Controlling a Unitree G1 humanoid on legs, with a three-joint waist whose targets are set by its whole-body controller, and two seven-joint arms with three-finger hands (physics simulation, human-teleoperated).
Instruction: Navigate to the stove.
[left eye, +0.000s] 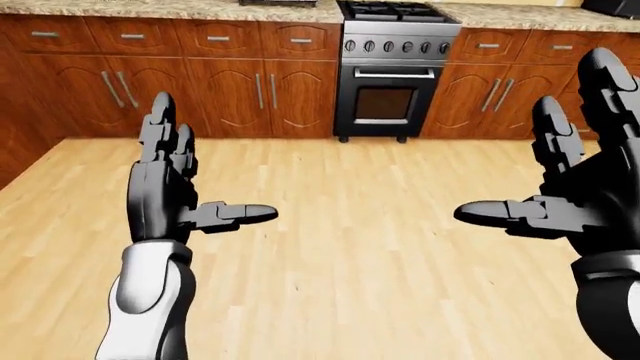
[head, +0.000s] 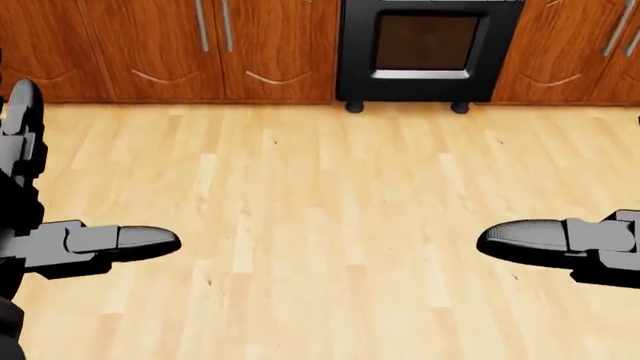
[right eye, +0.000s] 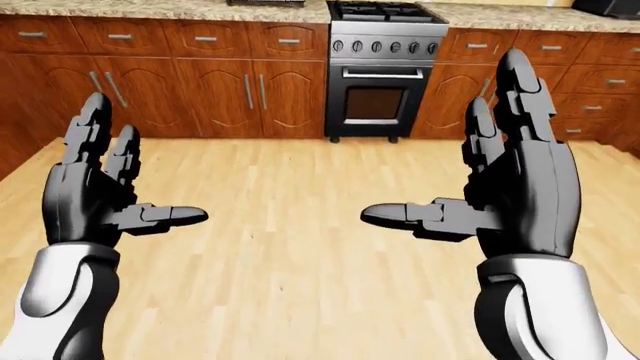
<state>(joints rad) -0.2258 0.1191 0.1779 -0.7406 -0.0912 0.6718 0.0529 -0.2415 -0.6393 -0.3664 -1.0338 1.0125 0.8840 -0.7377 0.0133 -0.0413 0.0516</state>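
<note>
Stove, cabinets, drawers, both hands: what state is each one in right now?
stove: oven door shut, nothing on the burners.
cabinet doors: all shut.
drawers: all shut.
left hand: open, fingers spread, holding nothing.
right hand: open, holding nothing.

Three head cams, all facing fwd over the arms. Head view pitched steeply down: mostly wood floor (head: 330, 225), only the stove (head: 425, 49) bottom at top edge. Eye views pitched shallower, taking in countertop (left eye: 180, 9) too. Eye pair offset sideways, nearly same scene. Shared w/ head view: stove door, cabinets (left eye: 230, 94), floor.
</note>
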